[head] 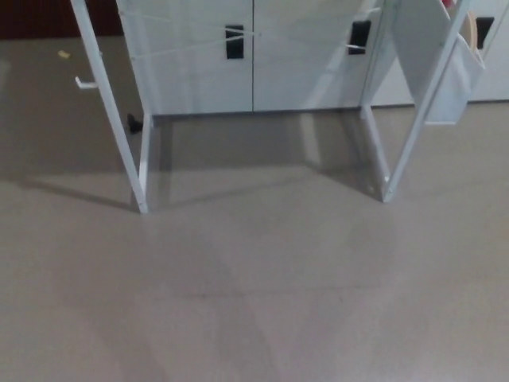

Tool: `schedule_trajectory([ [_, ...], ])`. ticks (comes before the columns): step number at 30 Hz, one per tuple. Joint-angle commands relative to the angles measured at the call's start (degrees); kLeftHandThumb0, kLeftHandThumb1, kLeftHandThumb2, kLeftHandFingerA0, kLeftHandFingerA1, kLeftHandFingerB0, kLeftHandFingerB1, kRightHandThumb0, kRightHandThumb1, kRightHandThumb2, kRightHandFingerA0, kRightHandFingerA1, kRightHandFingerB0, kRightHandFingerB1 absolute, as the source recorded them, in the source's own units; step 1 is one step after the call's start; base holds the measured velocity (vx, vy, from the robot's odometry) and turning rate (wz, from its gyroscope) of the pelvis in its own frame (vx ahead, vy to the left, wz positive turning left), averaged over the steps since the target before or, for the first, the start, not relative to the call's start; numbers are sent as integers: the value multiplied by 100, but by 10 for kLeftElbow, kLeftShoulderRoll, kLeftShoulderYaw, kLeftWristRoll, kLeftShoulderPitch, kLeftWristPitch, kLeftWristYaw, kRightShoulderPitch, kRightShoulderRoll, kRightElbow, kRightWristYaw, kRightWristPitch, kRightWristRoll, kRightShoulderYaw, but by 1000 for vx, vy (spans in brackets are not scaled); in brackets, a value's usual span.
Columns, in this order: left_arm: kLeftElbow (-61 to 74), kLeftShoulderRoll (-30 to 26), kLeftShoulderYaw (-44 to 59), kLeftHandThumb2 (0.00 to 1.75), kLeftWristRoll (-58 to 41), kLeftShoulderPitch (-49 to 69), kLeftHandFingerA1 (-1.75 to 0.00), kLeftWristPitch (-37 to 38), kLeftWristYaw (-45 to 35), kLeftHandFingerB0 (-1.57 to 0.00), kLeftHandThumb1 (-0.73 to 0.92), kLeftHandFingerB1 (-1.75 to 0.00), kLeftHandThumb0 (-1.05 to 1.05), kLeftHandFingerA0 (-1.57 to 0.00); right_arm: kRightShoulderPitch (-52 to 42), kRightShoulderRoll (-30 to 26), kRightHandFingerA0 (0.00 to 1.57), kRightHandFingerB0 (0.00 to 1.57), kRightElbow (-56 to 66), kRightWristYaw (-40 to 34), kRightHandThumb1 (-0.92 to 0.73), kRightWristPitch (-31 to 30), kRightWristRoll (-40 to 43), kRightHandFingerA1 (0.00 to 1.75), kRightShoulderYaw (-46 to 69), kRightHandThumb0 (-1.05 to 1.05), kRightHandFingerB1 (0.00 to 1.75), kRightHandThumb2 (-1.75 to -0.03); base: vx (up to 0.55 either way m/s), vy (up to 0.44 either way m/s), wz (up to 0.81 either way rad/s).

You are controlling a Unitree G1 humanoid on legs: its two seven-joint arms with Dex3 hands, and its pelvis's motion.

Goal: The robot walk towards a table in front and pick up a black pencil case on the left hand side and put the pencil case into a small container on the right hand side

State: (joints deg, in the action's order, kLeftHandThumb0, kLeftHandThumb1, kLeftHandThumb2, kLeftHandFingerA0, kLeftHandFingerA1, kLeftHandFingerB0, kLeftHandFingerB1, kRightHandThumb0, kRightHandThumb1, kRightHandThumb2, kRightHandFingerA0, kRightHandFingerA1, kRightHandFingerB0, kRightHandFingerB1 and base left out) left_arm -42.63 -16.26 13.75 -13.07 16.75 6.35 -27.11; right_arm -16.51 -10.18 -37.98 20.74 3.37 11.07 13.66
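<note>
Pencil case and hands: not in frame

Pencil case position cannot be told. Neither hand shows, so grip state unknown. White desk frame (114, 119) spans 10 to 2 o'clock on grey floor (254, 302). Cabinet doors (199, 72) at 12 o'clock.

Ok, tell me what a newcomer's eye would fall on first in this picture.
Two white slanted table legs stand out most: the left leg and the right leg, both standing on the grey floor. Behind them runs a row of white cabinet doors with black handles. A white panel shows at upper right, beside the right leg.
</note>
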Motion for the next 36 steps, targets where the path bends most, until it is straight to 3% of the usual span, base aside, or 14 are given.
schedule_trajectory([
  [1, -3, -9, -5, 54, 16, -4, -38, 7, 9, -30, 50, -32, -17, -41, 3, -11, 51, 36, -5, -3, -49, 9, -5, 56, -1, -25, 47, -62, 241, -210, 52],
  [4, -7, -10, -4, 54, 16, -8, -39, 8, 6, -30, 50, -32, -16, -41, 5, -10, 50, 36, -8, -3, -50, 9, -3, 55, 0, -25, 46, -62, 232, -175, 5],
  [8, -4, -10, -3, 54, 16, -1, -39, 5, 5, -32, 50, -32, -17, -42, 2, -11, 61, 41, -10, -6, -52, 13, -7, 56, -2, -18, 44, -55, 217, -37, -5],
  [24, -6, -14, -7, 54, 18, -6, -39, 10, 1, -31, 50, -32, -17, -42, 6, -15, 62, 42, -15, -17, -51, 19, -15, 55, -11, -20, 44, -54, 292, 145, -5],
  [28, 3, -14, -13, 54, 27, -7, -39, 12, 12, -32, 49, -32, -20, -44, 9, -14, 58, 41, -16, -10, -52, 16, -9, 54, -9, -18, 44, -55, 355, -57, 15],
  [29, 5, -16, -12, 54, 24, -6, -40, 10, 7, -32, 49, -32, -18, -44, 8, -13, 53, 37, -14, -10, -48, 12, -6, 57, -8, -26, 47, -62, 451, -138, 25],
  [34, 3, -17, -13, 54, 26, -6, -40, 8, 9, -32, 49, -32, -19, -44, 2, -15, 56, 38, -9, -14, -46, 15, -13, 57, -12, -29, 48, -63, 357, -209, 29],
  [36, -2, -19, -15, 54, 28, -8, -41, 15, 6, -32, 50, -32, -19, -45, 4, -16, 61, 41, -15, -16, -52, 22, -15, 54, -14, -21, 44, -55, 235, -83, -4],
])
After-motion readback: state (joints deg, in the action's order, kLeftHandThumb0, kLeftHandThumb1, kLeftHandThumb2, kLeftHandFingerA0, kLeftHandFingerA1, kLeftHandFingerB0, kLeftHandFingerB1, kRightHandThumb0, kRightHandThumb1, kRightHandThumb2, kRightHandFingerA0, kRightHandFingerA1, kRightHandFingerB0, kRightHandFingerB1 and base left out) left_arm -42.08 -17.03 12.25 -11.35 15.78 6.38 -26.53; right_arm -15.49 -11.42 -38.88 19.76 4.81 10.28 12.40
